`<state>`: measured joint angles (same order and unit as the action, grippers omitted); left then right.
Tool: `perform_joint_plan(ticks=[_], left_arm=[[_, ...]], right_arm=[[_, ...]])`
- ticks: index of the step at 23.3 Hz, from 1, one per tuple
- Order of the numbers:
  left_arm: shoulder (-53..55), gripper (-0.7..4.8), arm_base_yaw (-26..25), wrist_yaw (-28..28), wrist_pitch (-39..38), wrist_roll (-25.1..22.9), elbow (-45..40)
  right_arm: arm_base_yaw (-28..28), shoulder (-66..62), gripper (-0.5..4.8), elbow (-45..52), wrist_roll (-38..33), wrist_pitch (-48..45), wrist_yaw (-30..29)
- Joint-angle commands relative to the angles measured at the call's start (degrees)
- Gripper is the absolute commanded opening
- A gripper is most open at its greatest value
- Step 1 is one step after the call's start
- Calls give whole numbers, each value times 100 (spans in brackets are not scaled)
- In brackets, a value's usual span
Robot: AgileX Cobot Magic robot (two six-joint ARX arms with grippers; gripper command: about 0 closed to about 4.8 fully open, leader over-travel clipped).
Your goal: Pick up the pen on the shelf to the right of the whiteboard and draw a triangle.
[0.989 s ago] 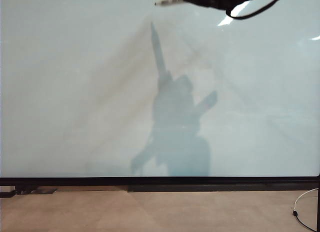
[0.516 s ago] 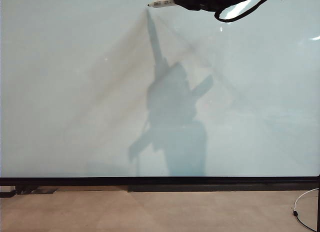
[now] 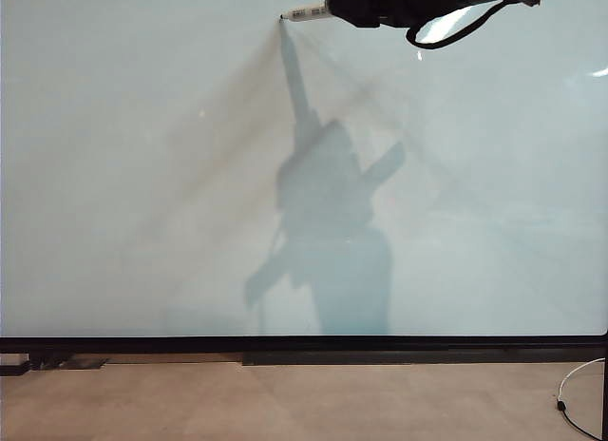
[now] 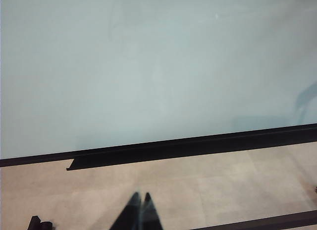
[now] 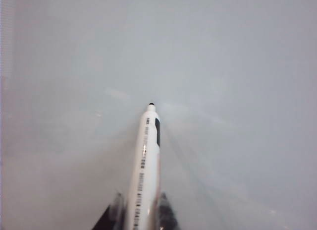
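The whiteboard (image 3: 190, 175) fills nearly the whole exterior view, pale and glossy with a black bottom frame. At its top, my right gripper (image 3: 342, 6) is shut on the white pen (image 3: 309, 13), whose dark tip points left and meets the tip of its own shadow on the board. In the right wrist view the pen (image 5: 147, 155) sticks out between the two fingers of the right gripper (image 5: 140, 202), tip toward the whiteboard (image 5: 237, 91). No triangle or drawn line shows on the board. My left gripper (image 4: 140, 196) is shut and empty, hanging over the tan surface below the whiteboard (image 4: 148, 66).
A long dark ledge (image 3: 418, 357) runs under the board's bottom frame (image 3: 285, 344). A white cable (image 3: 570, 393) lies on the tan surface at the lower right. The arm's shadow (image 3: 328, 222) falls across the middle of the board.
My right gripper has carried the pen left and toward the board; the pen tip and its shadow, apart a second ago, now meet. The left gripper has not moved.
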<state>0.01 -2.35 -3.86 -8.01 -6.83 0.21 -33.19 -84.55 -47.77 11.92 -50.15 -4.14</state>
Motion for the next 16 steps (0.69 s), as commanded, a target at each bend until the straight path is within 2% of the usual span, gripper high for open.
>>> perform_joint_plan(ticks=[1, 16], left_arm=[[0, -5, 0, 0, 33, -4, 20], [0, -5, 0, 0, 31, -4, 20]], right_arm=[[-13, -42, -5, -31, 11, -107, 15], [-20, -374, -5, -31, -83, -114, -94]])
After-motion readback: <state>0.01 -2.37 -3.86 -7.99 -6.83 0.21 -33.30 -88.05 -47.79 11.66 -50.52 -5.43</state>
